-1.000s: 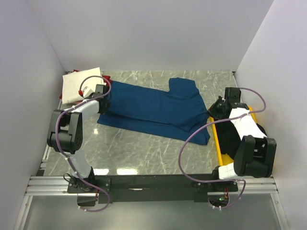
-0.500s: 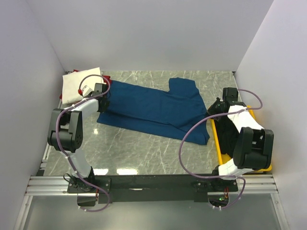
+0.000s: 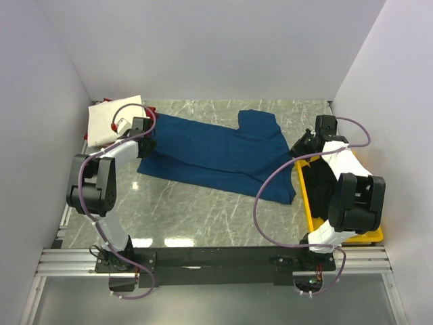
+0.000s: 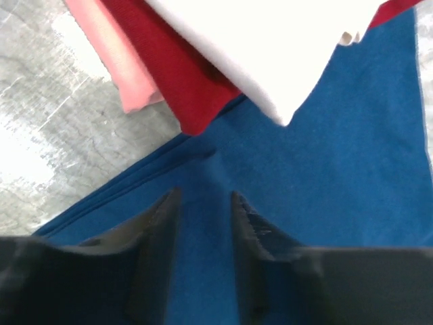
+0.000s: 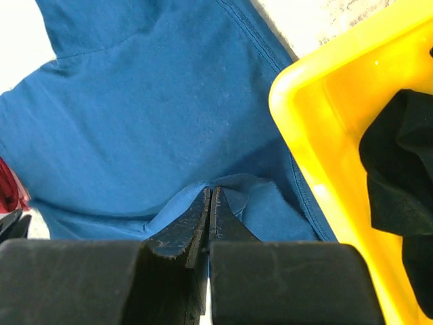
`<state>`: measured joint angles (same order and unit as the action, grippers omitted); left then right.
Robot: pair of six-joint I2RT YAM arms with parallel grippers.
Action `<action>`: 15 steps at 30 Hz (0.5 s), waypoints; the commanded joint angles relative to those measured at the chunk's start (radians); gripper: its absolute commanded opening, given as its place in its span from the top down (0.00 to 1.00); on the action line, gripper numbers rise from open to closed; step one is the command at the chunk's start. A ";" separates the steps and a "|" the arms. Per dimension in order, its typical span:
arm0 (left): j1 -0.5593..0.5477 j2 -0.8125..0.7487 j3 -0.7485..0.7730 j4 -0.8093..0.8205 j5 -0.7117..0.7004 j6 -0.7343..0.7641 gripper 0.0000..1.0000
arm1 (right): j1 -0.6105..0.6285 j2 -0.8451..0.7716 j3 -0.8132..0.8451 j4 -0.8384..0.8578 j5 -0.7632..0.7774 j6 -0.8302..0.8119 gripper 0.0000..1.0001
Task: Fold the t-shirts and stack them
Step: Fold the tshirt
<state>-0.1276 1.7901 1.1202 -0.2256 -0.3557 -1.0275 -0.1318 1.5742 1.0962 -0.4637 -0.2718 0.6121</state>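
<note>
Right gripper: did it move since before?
Yes. The right gripper, pinching the dark blue t-shirt, crept toward the back wall, along the yellow plastic tray.

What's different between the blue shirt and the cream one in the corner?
The blue shirt lies spread wide across the table. The cream shirt is folded into a small neat rectangle. The blue shirt rests straight on the table, while the cream shirt tops a red shirt. The right gripper pinches a fold of the blue shirt, and nothing grips the cream shirt. Both are plain soft cloth.
</note>
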 commanded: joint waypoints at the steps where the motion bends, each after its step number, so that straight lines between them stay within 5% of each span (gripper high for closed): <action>1: 0.005 -0.101 -0.045 0.067 0.009 0.021 0.57 | -0.008 0.010 0.047 0.005 0.003 0.003 1.00; 5: 0.005 -0.167 -0.105 0.098 0.018 0.021 0.33 | -0.006 0.013 0.057 0.005 0.002 0.005 1.00; 10: 0.005 -0.218 -0.175 0.137 0.049 0.017 0.30 | -0.005 0.029 0.062 0.008 -0.001 0.008 0.99; 15: 0.005 -0.216 -0.218 0.184 0.072 0.004 0.31 | -0.002 0.052 0.079 -0.004 0.022 0.000 0.80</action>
<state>-0.1272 1.5948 0.9257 -0.1005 -0.3115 -1.0153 -0.1318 1.6169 1.1191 -0.4652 -0.2729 0.6182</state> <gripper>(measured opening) 0.694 0.166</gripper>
